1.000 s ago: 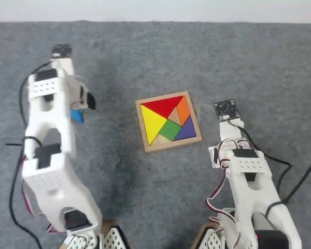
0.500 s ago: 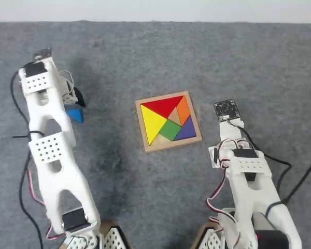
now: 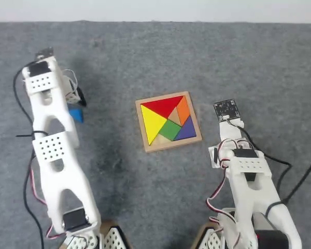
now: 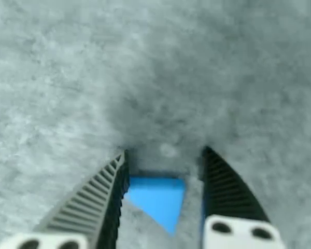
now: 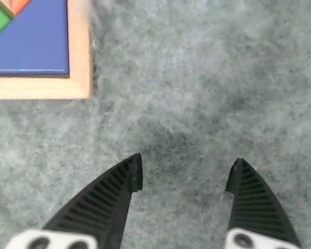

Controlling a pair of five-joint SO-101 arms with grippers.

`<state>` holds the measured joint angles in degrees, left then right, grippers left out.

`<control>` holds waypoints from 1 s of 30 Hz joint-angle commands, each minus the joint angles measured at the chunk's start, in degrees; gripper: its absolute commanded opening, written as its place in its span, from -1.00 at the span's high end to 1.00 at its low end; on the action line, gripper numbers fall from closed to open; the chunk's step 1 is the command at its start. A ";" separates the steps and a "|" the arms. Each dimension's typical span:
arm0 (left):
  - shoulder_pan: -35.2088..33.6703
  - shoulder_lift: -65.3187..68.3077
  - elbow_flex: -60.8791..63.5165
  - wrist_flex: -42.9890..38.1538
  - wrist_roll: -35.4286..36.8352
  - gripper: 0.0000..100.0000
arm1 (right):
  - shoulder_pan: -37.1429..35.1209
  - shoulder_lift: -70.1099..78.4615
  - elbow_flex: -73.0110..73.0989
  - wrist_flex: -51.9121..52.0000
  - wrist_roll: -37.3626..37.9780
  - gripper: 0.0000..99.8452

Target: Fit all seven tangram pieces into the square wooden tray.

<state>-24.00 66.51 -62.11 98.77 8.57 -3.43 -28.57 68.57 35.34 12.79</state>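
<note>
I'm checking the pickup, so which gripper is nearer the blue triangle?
Left. The left gripper is open around the blue triangle; the right gripper hangs open beside the wooden tray, across the table.

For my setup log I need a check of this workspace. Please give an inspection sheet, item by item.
Surface: grey felt mat, flat.
Job's things: wooden tray holding red, yellow, orange, green and dark blue pieces, tan patches between; blue triangle on the mat, apart from it.
Clutter: nothing seen.
Claws: left claw open, straddling the blue triangle; right claw open over bare mat beside the tray's corner.
Cables: black cable along the right arm.
Surroundings: pale strip beyond the mat.
</note>
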 commanded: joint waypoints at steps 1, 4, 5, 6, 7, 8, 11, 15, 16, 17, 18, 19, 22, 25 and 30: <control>2.20 -5.45 8.31 1.93 -2.81 0.67 | 0.40 -2.42 -0.26 -1.01 0.62 0.47; 3.16 -10.64 15.43 1.93 -4.57 0.67 | 0.40 -2.42 -0.26 -1.10 0.62 0.47; 3.52 -12.40 17.80 1.93 -5.36 0.67 | 0.40 -2.42 -0.26 -1.10 0.62 0.47; 3.69 -13.71 20.35 1.93 -6.24 0.67 | 0.40 -2.42 -0.26 -1.10 0.62 0.47; 3.78 -15.12 22.81 1.93 -7.21 0.67 | 0.40 -2.42 -0.26 -1.10 0.62 0.47; 3.87 -16.44 25.27 1.93 -8.18 0.67 | 0.40 -2.42 -0.26 -1.10 0.62 0.47; 3.69 -20.40 32.48 1.93 -10.73 0.67 | 0.40 -2.42 -0.26 -1.10 0.62 0.47; 3.60 -26.90 41.36 1.93 -13.45 0.67 | 0.40 -2.42 -0.18 -1.10 0.62 0.47; 3.69 -28.84 43.56 1.93 -13.54 0.67 | 0.40 -2.42 -0.18 -1.10 0.62 0.47; 3.87 -31.12 45.85 1.93 -14.24 0.67 | 0.40 -2.42 -0.18 -1.10 0.62 0.47; 3.96 -33.49 48.13 1.93 -14.86 0.67 | 0.40 -2.42 -0.18 -1.10 0.62 0.47; 4.04 -36.04 50.59 1.93 -15.12 0.67 | 0.40 -2.42 -0.18 -1.10 0.62 0.47; 4.04 -44.04 56.57 1.93 -17.41 0.67 | 0.40 -2.33 0.35 -2.33 0.62 0.47; 3.60 -52.31 57.19 1.85 -21.89 0.67 | 0.40 -2.33 0.97 -3.47 0.62 0.47; 5.71 -62.07 56.40 1.49 -54.33 0.66 | 0.40 -2.33 0.97 -3.47 0.62 0.47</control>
<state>-19.96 11.56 -5.05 98.86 -24.13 -3.43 -28.66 69.89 32.88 12.79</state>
